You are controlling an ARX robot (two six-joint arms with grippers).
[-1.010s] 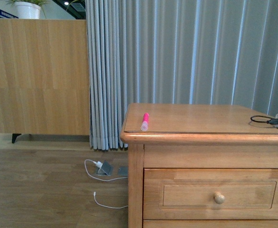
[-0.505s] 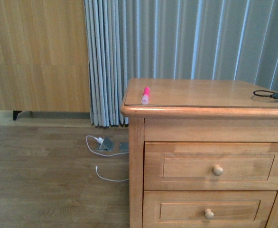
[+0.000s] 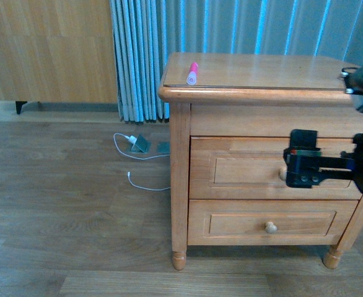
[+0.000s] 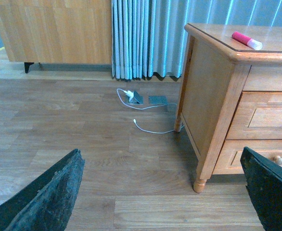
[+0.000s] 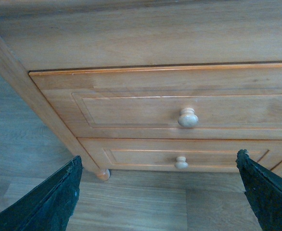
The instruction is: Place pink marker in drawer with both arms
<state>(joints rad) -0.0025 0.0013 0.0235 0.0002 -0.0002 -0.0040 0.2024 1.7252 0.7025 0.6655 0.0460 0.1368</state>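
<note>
The pink marker (image 3: 192, 73) lies on the left front part of the wooden cabinet's top, also in the left wrist view (image 4: 247, 40). The top drawer (image 3: 243, 170) is closed. My right gripper (image 3: 301, 166) hovers open right in front of it, hiding most of its knob. In the right wrist view the drawer (image 5: 131, 110) and its round knob (image 5: 188, 118) lie ahead of the open right gripper (image 5: 160, 192), apart from it. My left gripper (image 4: 165, 192) is open and empty over the floor, left of the cabinet.
A lower drawer (image 3: 268, 226) with its own knob (image 5: 181, 163) sits under the top one. A white cable and floor sockets (image 3: 138, 143) lie by the grey curtain (image 3: 138, 55). A wooden sideboard (image 3: 45, 49) stands at the back left.
The view has tilted down, so the whole cabinet and floor now show. My right arm has come into view in front of the top drawer. The marker has stayed put.
</note>
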